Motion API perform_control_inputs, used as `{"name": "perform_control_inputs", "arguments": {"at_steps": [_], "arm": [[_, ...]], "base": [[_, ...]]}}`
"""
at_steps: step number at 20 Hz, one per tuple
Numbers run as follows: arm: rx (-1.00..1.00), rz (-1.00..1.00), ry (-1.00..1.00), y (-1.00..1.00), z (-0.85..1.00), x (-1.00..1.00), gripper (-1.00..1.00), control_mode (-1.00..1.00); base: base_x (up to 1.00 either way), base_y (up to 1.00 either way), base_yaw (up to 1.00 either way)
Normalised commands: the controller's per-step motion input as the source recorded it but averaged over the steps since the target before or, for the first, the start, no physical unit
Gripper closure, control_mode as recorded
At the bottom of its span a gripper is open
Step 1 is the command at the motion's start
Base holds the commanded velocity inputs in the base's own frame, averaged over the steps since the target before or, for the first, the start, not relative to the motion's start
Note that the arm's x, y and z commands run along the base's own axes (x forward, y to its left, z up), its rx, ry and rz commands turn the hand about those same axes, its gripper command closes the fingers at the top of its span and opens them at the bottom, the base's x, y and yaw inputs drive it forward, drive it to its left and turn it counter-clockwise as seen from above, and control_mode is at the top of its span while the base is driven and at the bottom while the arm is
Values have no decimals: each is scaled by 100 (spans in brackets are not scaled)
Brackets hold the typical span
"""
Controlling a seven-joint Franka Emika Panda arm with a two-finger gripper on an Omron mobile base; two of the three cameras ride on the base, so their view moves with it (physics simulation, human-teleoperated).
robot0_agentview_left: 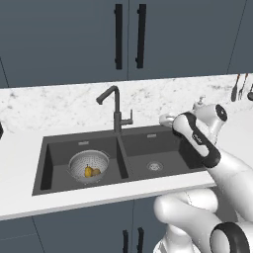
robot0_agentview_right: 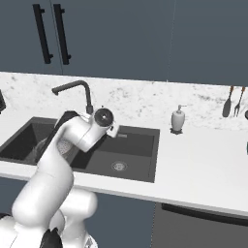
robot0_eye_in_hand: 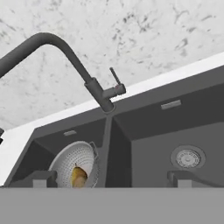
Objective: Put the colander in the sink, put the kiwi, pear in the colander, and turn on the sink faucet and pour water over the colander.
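The gripper (robot0_eye_in_hand: 109,178) stands released, its two dark fingertips spread wide at the bottom of the hand view with nothing between them. Just past the left fingertip, at lower left of that view, sits the colander (robot0_eye_in_hand: 73,166) in the left basin of the sink (robot0_eye_in_hand: 148,131), with the pear (robot0_eye_in_hand: 79,176) showing yellow inside it. In the left base view a duller brown fruit, likely the kiwi (robot0_agentview_left: 96,172), lies touching the pear on its right.

With both fruits in, the step in hand looks to be the faucet (robot0_eye_in_hand: 94,85), which rises behind the divider between the basins, at centre of the hand view. Its spout bends off to the upper left and seems to end above the left basin. The small lever (robot0_eye_in_hand: 115,78) sticks up on the right of the faucet body, well apart from the gripper and farther back. A good approach would be to bring one fingertip beside the lever and push it gently, keeping clear of the spout. No water is running yet. Behind all this lies the white marbled wall (robot0_eye_in_hand: 144,35).
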Motion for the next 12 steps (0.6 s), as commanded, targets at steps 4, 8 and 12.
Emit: {"name": "perform_control_inputs", "arguments": {"at_steps": [4, 8, 12], "arm": [[22, 13, 1, 0, -7, 89, -100, -100], [21, 12, 7, 0, -7, 86, -100, -100], [18, 13, 7, 8, -17, 59, -100, -100]], "base": [[0, 0, 0], [0, 0, 0], [0, 0, 0]]}}
